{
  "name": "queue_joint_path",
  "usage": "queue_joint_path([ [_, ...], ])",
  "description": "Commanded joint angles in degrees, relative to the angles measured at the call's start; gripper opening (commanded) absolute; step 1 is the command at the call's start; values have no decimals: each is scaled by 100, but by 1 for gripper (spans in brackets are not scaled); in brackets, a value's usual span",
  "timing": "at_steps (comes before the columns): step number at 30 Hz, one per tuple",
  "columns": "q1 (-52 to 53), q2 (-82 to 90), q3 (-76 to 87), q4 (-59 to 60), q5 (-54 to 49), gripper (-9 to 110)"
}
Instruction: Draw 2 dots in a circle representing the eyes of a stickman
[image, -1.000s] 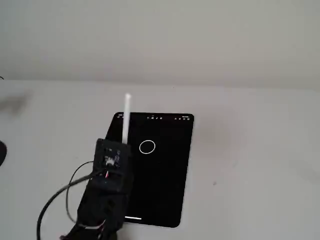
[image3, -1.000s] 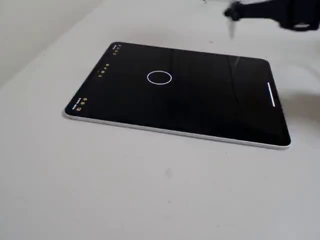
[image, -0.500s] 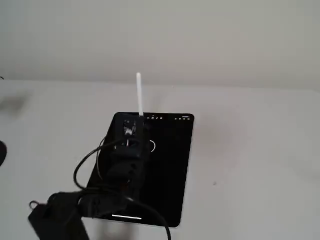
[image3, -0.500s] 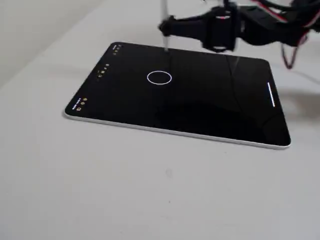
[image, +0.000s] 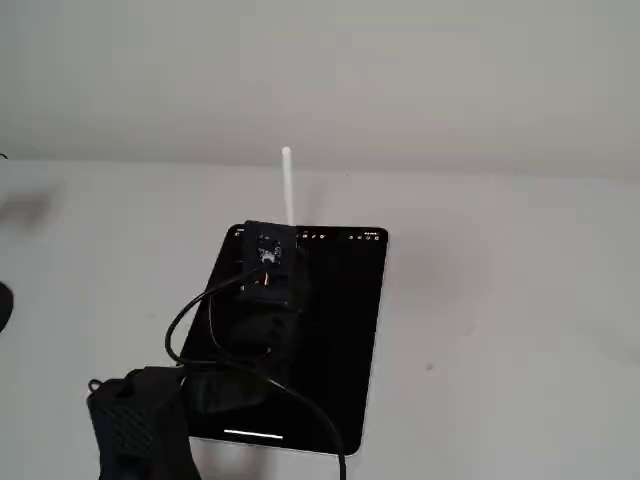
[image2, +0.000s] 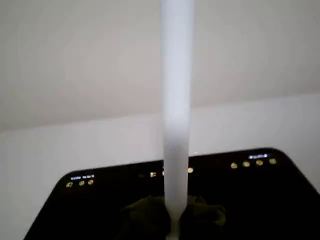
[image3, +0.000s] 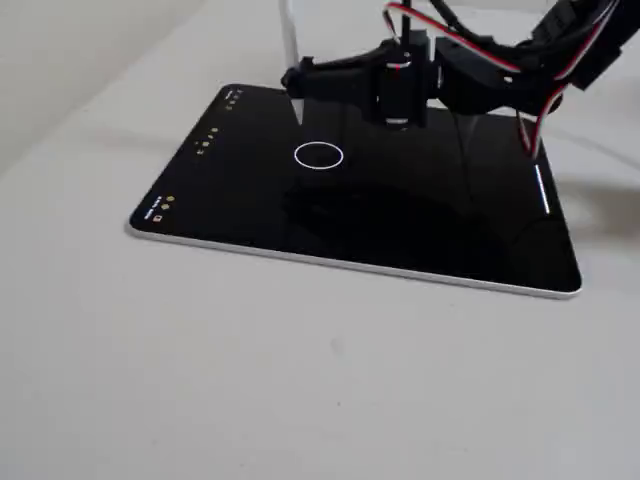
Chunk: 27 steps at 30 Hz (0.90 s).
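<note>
A black tablet (image3: 250, 215) lies flat on the white table. A thin white circle (image3: 319, 155) shows on its screen, and I see no dots inside it. My gripper (image3: 296, 78) is shut on a white stylus (image3: 290, 45) and holds it nearly upright. The stylus tip (image3: 298, 120) is just beyond the circle's far edge; I cannot tell whether it touches the glass. In a fixed view the arm covers the circle and the stylus (image: 288, 185) rises above the gripper (image: 285, 232). In the wrist view the stylus (image2: 176, 100) stands up from the gripper (image2: 172, 222) over the tablet (image2: 260, 200).
Small icons (image3: 208, 138) run along the screen's left edge. The arm (image3: 480, 70) with red and black cables reaches in from the upper right. The arm's base (image: 135, 420) stands at the tablet's near left corner. A dark object (image: 3, 305) sits at the left edge.
</note>
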Motion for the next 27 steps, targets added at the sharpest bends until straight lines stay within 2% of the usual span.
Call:
queue_joint_path([
  [1, -62, 44, -396, 18, -97, 0],
  [27, -325, 88, 26, 220, -97, 0],
])
